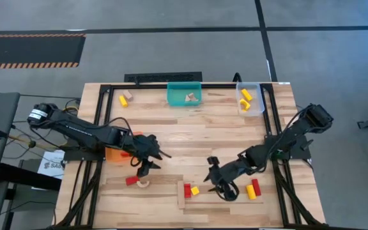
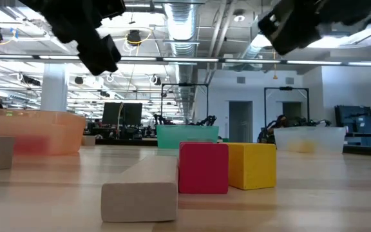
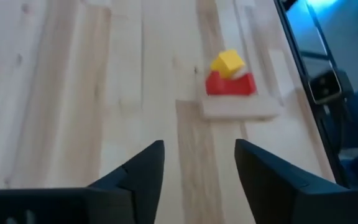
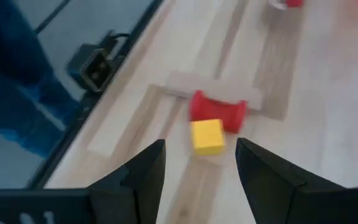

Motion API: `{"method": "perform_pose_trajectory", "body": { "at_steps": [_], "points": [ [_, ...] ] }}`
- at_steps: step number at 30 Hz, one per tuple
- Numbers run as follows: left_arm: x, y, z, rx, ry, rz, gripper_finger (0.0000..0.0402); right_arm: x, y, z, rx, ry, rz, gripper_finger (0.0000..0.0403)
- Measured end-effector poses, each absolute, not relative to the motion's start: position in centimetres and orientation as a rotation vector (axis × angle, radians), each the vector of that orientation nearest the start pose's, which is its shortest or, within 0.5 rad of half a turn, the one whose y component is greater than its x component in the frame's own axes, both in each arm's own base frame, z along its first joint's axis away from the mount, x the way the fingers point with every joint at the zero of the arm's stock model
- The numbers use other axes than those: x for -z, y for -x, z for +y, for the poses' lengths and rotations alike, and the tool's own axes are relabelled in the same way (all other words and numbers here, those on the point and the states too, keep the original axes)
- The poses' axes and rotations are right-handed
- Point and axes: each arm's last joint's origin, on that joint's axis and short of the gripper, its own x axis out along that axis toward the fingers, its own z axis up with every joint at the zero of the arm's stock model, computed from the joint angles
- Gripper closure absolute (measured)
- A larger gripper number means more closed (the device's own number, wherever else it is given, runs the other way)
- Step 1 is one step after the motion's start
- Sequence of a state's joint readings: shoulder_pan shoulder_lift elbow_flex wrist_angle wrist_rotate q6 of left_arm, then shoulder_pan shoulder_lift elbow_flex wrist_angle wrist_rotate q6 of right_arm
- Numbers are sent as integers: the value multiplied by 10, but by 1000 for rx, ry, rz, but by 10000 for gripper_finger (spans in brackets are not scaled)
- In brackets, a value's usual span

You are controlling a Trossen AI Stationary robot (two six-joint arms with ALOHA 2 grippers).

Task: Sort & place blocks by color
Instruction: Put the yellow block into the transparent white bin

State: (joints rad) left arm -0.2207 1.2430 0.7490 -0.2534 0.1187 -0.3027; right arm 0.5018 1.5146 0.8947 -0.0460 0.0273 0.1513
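Near the table's front middle, a red block [image 1: 187, 190], a yellow block [image 1: 195, 190] and a pale wood bar [image 1: 181, 198] lie together; the low view shows the red block [image 2: 203, 167], the yellow block [image 2: 252, 165] and the bar [image 2: 140, 187] close up. A second red block [image 1: 131, 181] and a pale arch [image 1: 144, 184] lie to their left. A red bar [image 1: 255, 186] and a yellow piece [image 1: 250, 193] lie to the right. My left gripper [image 1: 153, 160] [image 3: 199, 168] is open above the table, left of the middle group. My right gripper [image 1: 213, 171] [image 4: 201, 168] is open just right of it.
An orange bin [image 1: 115, 153] sits under my left arm. At the far edge stand a teal bin [image 1: 184, 86] holding pale blocks and a clear bin [image 1: 256, 105] holding yellow ones. A yellow and a pale block [image 1: 125, 99] lie at the far left. Black frame rails border the table.
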Motion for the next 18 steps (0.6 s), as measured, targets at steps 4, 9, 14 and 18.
{"method": "perform_pose_trajectory", "body": {
  "at_steps": [4, 9, 14, 18],
  "points": [
    [-222, -238, -70, 206, 247, 829, 198, -210, -289, 144, -371, 6, 643, 182],
    [-221, -234, -80, 184, 243, 839, 179, -194, -302, 151, -404, 15, 671, 149],
    [-219, -230, -85, 146, 249, 864, 167, -183, -318, 166, -473, 96, 686, 117],
    [-218, -228, -85, 135, 255, 883, 166, -168, -329, 173, -475, 148, 717, 104]
  ]
}}
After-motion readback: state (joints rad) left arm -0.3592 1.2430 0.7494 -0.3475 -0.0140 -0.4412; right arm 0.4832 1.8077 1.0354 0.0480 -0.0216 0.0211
